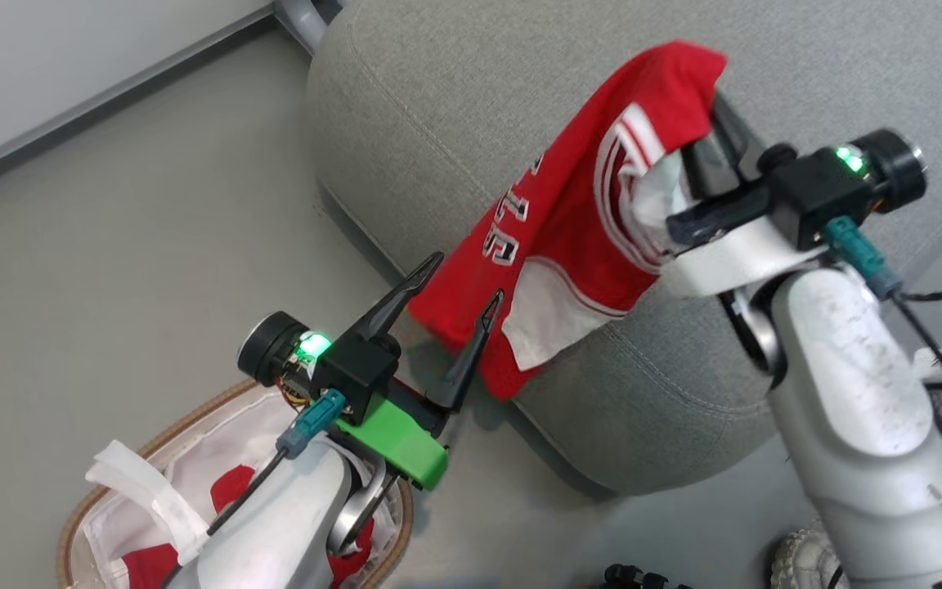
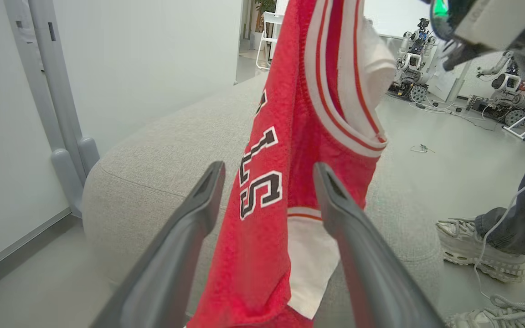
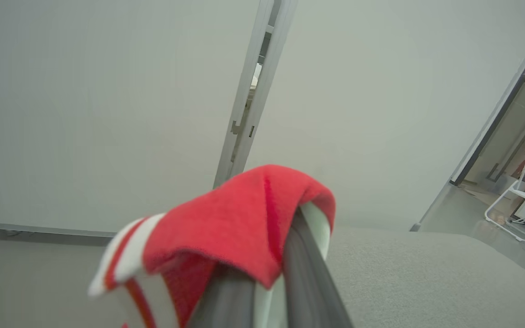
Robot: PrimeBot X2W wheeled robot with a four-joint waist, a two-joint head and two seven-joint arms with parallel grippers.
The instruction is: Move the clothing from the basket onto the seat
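Lying in the basket: more red clothing on the white liner, at the lower left of the head view, under the left forearm.
Left gripper: above the basket's far rim, fingers spread wide and holding nothing; the hanging cloth's lower end shows between them, and I cannot tell whether it touches them.
Jersey: red with white trim and black outlined letters, hanging in the air in front of the seat's rounded front edge.
Right gripper: fingers close together, pinching the jersey's top fold, which drapes over their tips.
Seat: grey, behind and below the jersey.
Floor: grey, beside the seat's edge.
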